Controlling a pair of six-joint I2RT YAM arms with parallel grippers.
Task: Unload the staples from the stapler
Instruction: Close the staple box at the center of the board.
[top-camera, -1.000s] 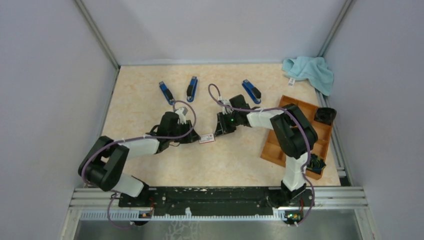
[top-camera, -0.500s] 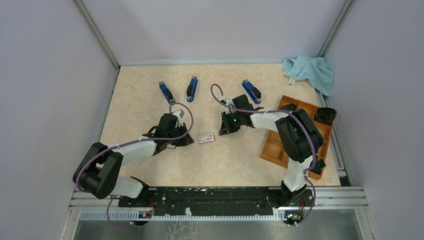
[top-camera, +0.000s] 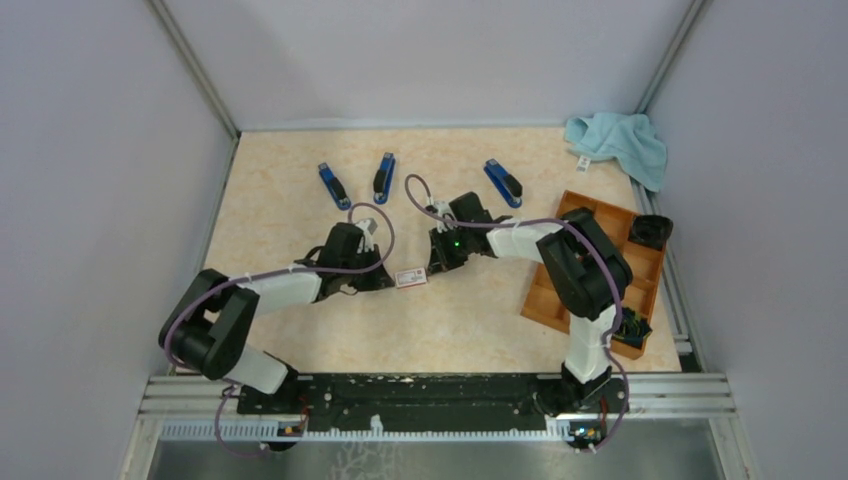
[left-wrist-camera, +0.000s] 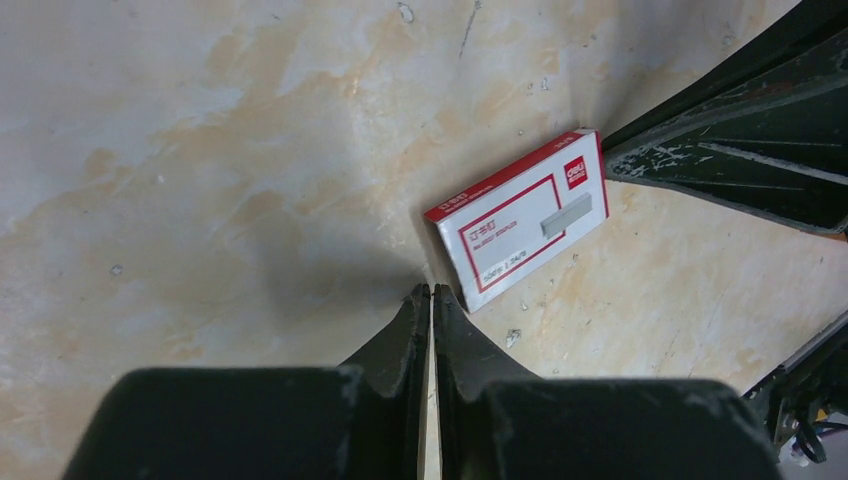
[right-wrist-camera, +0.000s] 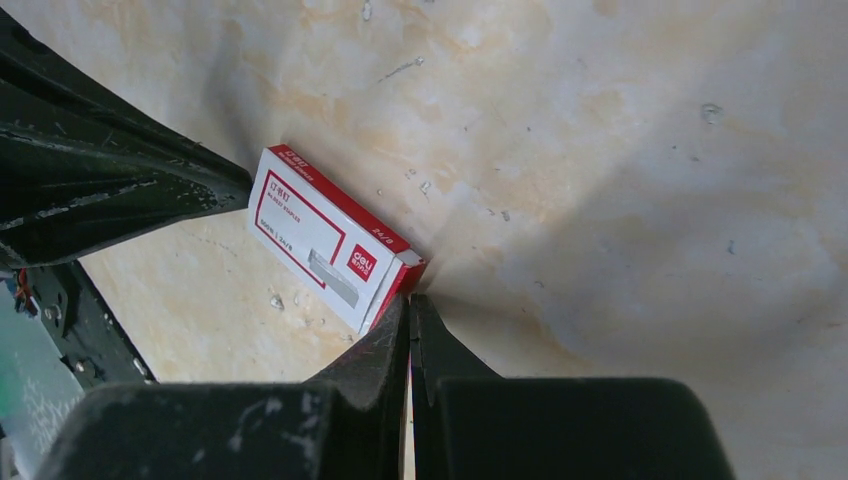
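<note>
1. The left gripper has its fingers pressed together, the tips set at one corner of the small white cardboard box with a red label — likely to nudge it, not grasp it.
2. The right gripper, likewise pressed together, meets the opposite end, so the box is bracketed.
3. No silvery staples show. Presumably they sit inside the blue-and-black plastic staplers, which lie farther back, well apart from both grippers — untouched.
</note>
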